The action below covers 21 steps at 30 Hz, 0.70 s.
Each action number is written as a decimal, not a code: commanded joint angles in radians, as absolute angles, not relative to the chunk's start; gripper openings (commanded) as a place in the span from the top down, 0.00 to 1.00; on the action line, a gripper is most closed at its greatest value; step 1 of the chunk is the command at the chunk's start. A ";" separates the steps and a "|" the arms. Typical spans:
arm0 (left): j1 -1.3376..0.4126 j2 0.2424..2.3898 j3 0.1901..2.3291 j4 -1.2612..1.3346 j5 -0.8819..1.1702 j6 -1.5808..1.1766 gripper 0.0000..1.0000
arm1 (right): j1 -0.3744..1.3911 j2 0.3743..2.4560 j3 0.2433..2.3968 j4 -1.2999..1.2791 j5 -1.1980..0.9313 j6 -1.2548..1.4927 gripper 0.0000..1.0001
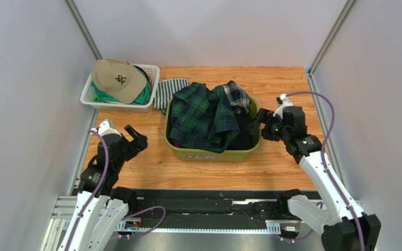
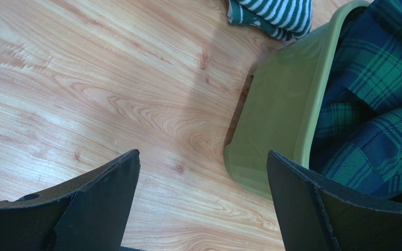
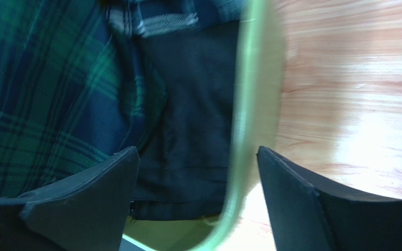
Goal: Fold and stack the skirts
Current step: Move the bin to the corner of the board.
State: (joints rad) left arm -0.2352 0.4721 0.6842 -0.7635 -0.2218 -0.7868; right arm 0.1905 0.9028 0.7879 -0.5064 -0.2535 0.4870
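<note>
The skirts lie heaped in an olive-green tub [image 1: 213,155]. The green-navy tartan skirt [image 1: 200,116] is on top, the navy-white-grey plaid skirt [image 1: 237,95] shows at the back, and the black skirt [image 1: 244,133] lies at the right side. My right gripper [image 1: 257,124] is open, its jaws straddling the tub's right rim [image 3: 247,104], one finger over the black skirt [image 3: 198,104], next to the tartan skirt [image 3: 46,94]. My left gripper [image 1: 137,138] is open and empty over bare wood left of the tub [image 2: 276,120], with the tartan skirt [image 2: 376,99] in view.
A white basket [image 1: 90,98] at the back left holds a tan cap [image 1: 116,78] on teal cloth. A green-and-white striped folded cloth [image 1: 167,93] lies between basket and tub, also in the left wrist view [image 2: 274,14]. Grey walls enclose three sides.
</note>
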 commanded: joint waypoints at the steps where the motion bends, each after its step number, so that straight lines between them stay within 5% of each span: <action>1: -0.236 0.497 0.706 -0.732 -0.203 -0.788 0.01 | 0.313 0.998 0.900 -0.543 -0.091 0.432 0.17; 8: -0.236 0.502 0.707 -0.732 -0.213 -0.785 0.01 | 0.331 1.141 0.954 -0.650 0.195 0.480 0.30; 14: -0.236 0.518 0.709 -0.718 -0.219 -0.782 0.01 | 0.331 1.213 0.968 -0.606 0.221 0.486 0.72; 21: -0.236 0.549 0.713 -0.704 -0.232 -0.779 0.01 | 0.302 1.333 1.113 -0.603 0.457 0.466 0.96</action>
